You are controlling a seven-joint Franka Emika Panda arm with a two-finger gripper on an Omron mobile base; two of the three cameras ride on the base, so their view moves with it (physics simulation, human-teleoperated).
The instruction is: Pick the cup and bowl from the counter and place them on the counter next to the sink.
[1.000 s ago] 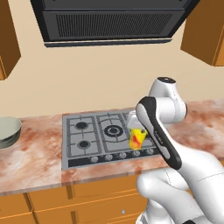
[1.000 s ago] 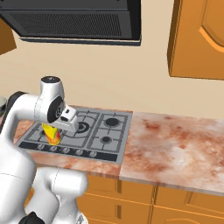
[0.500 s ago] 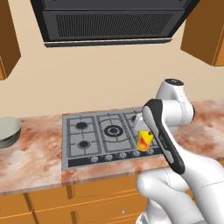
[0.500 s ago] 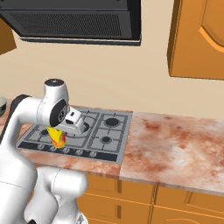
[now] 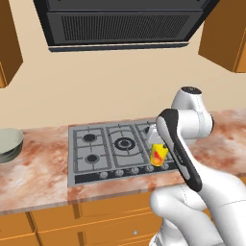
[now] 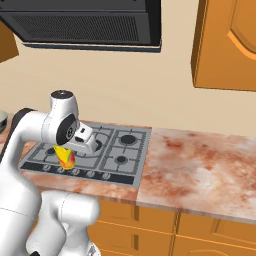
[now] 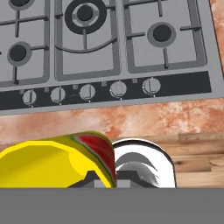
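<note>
**While the cup is carried, the bowl waits far left**

Clenched on the small yellow tapered cup (image 5: 158,153), the end effector (image 5: 154,144) hangs in front of the grey gas stovetop (image 5: 115,151). The wide pale grey-green bowl (image 5: 8,144) rests on the reddish marble tabletop (image 5: 38,168), well apart to the left.

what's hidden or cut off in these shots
- Small yellow tapered cup: left base view, its right side and the fingers' hold hidden behind the white arm.
- Same cup: hand view, lower part cut by the bottom edge.
- Wide pale grey-green bowl: left base view, cut by the left edge.
- Grey gas stovetop: right base view, left burners covered by the arm.
</note>
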